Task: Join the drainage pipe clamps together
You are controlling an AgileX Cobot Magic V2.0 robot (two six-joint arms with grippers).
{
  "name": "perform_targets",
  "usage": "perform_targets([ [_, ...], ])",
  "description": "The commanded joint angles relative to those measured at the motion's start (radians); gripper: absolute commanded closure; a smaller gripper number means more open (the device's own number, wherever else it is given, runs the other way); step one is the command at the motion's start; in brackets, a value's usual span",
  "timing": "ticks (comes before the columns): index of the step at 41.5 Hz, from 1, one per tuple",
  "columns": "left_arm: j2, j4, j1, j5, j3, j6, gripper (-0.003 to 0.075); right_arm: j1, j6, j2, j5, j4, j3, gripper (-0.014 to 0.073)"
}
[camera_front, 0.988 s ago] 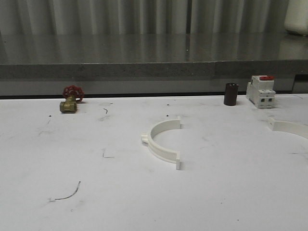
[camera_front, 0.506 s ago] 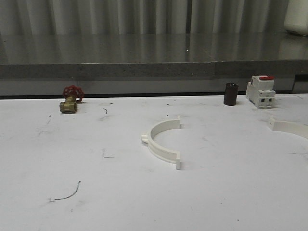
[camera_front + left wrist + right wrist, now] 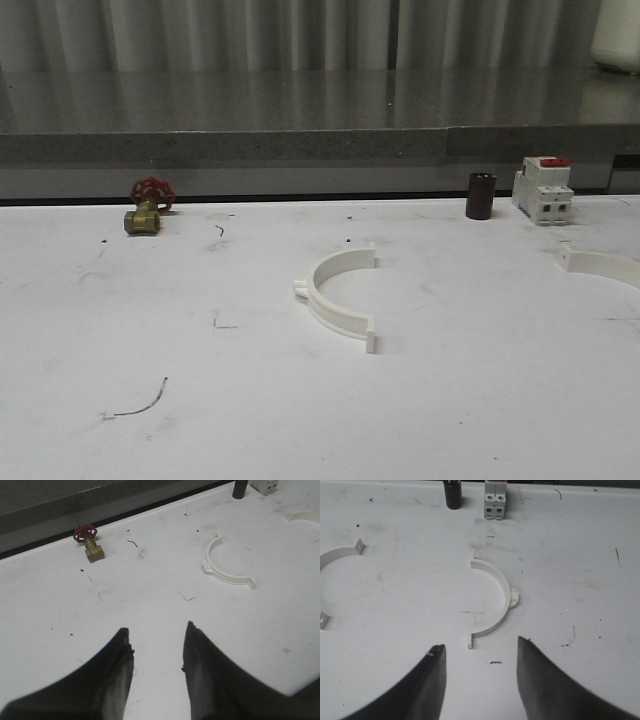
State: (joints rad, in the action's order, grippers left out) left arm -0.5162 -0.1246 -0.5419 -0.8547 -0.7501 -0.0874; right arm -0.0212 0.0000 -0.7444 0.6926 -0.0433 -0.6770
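Observation:
Two white drainage pipe clamps lie flat on the white table. One clamp [image 3: 335, 300] sits mid-table with its open side to the right. The other clamp [image 3: 605, 265] lies at the right edge of the front view. My left gripper [image 3: 156, 632] is open and empty, well short of the middle clamp [image 3: 225, 567]. My right gripper [image 3: 481, 647] is open and empty, still well short of and high above the right-hand clamp [image 3: 507, 594]. That clamp's open side faces the other clamp [image 3: 340, 552].
A brass valve with a red handwheel [image 3: 148, 207] stands at the back left. A dark cylinder [image 3: 480, 196] and a white breaker with a red top [image 3: 543, 190] stand at the back right, just behind the right-hand clamp. A grey ledge [image 3: 300, 145] borders the table's far edge.

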Motion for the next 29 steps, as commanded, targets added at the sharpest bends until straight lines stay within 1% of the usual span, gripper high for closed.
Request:
perform_targets([
  [1,-0.006,0.002,0.001,0.066,-0.024,-0.003,0.0482,0.004,-0.014,-0.053,-0.043,0.012,-0.056,0.0212],
  [6,-0.006,0.002,0.001,0.066,-0.024,-0.003,0.0482,0.004,-0.012,-0.169,-0.041,0.012,-0.099,0.0183],
  [17,-0.006,0.002,0.001,0.066,-0.024,-0.003,0.0482,0.087,0.000,-0.497,0.021,-0.006,-0.259,0.0187],
  [29,-0.006,0.002,0.001,0.066,-0.024,-0.003,0.0482,0.106,0.000,-0.797,0.080,-0.007,-0.448,0.0187],
])
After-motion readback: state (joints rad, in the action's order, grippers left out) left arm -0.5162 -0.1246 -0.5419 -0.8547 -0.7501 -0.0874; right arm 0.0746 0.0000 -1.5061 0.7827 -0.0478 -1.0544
